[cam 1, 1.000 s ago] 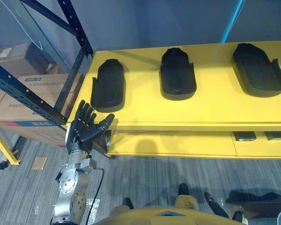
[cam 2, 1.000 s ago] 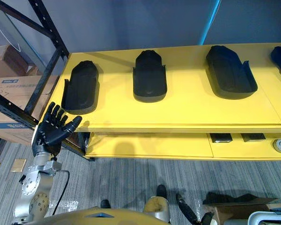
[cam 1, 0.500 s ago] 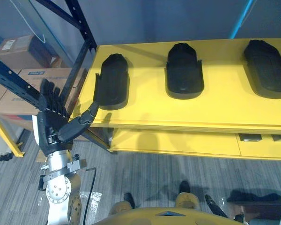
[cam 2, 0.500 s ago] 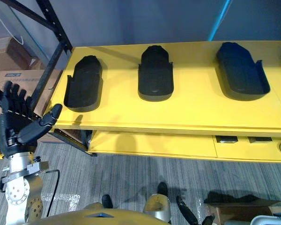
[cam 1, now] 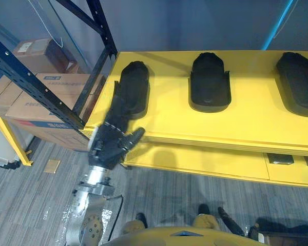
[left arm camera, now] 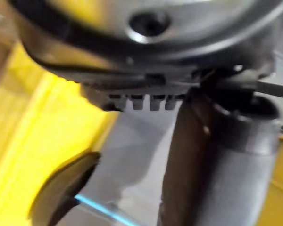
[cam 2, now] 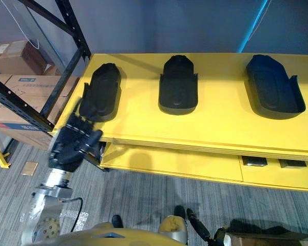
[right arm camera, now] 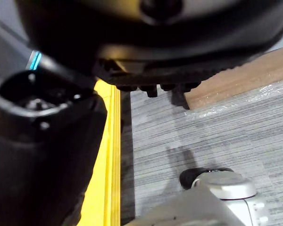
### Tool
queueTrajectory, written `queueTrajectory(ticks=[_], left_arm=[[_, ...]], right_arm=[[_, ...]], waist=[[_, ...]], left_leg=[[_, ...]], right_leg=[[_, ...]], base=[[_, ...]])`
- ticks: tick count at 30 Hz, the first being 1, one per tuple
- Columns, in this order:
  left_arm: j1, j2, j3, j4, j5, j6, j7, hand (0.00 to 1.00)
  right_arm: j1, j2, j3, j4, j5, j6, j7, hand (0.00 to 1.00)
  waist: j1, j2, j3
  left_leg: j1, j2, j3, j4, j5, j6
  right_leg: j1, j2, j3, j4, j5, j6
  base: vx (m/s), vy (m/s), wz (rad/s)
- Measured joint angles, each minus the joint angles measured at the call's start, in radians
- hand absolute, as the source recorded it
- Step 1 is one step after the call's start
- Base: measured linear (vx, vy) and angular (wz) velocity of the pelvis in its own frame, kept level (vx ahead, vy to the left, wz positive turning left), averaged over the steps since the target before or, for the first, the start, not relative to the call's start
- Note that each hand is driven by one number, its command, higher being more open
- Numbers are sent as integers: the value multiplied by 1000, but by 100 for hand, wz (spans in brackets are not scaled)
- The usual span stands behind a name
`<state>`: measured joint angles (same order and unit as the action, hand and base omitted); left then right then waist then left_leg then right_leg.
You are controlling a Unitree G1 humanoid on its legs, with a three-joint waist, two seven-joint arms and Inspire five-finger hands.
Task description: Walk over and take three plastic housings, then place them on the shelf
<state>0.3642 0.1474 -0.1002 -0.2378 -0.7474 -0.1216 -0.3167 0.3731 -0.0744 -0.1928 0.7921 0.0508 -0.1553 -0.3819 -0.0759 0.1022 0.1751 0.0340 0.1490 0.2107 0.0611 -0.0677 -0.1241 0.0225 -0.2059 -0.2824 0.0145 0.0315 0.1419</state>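
Left eye view, left hand point(cam 1: 109, 146) blurred, fingers point(cam 1: 114, 115) outstretched, partly covering leftmost housing point(cam 1: 136, 82)

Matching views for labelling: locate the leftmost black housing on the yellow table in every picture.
Left eye view: leftmost housing upper left of centre, at the yellow table's left end, left robot hand by its near end.
Right eye view: upper left, same end.
Left wrist view: dark rounded shape on yellow, probably it.
Right wrist view: table's yellow edge beside floor.
Shared landmark: the yellow table.
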Motion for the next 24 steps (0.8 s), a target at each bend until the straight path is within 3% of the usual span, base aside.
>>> queueTrajectory(ticks=[2, 11, 24], left_arm=[[1, 13, -27, 38, -2, 37, -17, 100], [-1, 51, -43, 46, -36, 62, -32, 100], [-1, 51, -48, 77, -32, 44, 42, 100]], right_arm=[[-1, -1, 3, 1, 12, 1, 0, 100], [-12, -3, 6, 18, 16, 14, 0, 100], [-17, -4, 9, 40, 36, 14, 0, 100]], waist=[[-3, 1, 0], [2, -5, -1], [-1, -13, -24]], left_leg=[[-15, 0, -11, 3, 2, 0], [-16, -1, -17, 2, 3, 0], [-11, -2, -8, 0, 5, -1]], right_leg=[[-6, 0, -12, 0, 0, 0], [0, 0, -17, -4, 1, 0], [16, 5, -16, -55, 32, 0]], base=[[12, -8, 14], [11, -1, 2], [-15, 2, -2]])
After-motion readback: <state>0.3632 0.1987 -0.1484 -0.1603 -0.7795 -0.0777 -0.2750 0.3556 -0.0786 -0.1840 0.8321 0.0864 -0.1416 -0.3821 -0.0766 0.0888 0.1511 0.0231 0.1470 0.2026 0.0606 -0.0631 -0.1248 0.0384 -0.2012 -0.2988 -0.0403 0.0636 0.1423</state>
